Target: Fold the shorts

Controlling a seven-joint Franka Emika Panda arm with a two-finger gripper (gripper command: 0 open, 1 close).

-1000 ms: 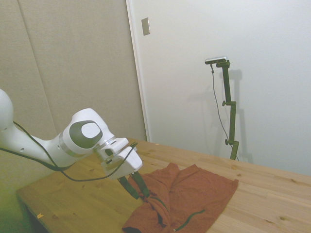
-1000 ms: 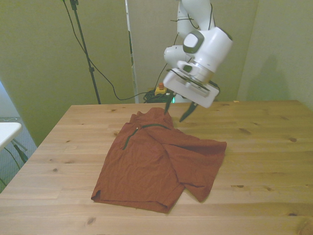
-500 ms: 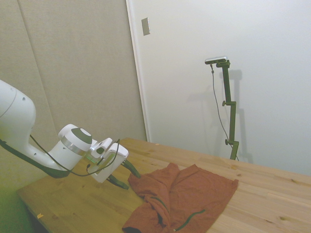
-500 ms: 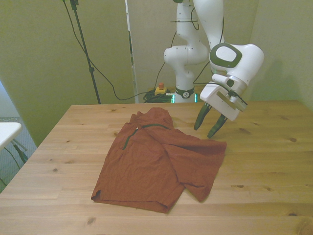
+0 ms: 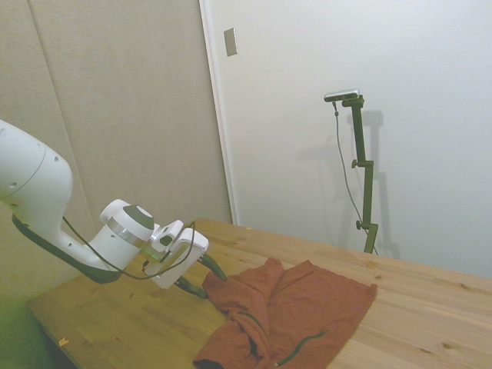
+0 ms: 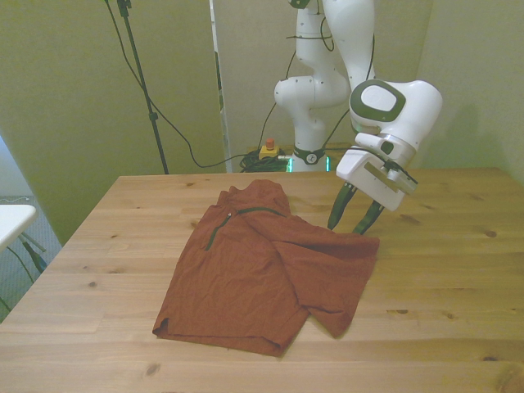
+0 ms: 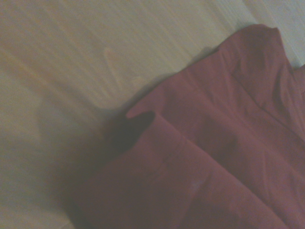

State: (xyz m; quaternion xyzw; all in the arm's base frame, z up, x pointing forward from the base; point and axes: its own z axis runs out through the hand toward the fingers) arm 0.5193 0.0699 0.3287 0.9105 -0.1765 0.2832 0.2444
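One garment lies on the wooden table (image 5: 123, 323) in the side view: the shorts (image 5: 288, 311), rust-red and rumpled, with no readable label. The gripper (image 5: 206, 278) hangs low just beside their left edge, fingers spread and holding nothing.

From the front, the shorts (image 6: 266, 270) lie mid-table, partly folded, a dark pocket slit showing. The gripper (image 6: 350, 223) hovers at their corner on the front view's right, parted.

The wrist view shows a blurred cloth fold (image 7: 143, 129) on bare wood.
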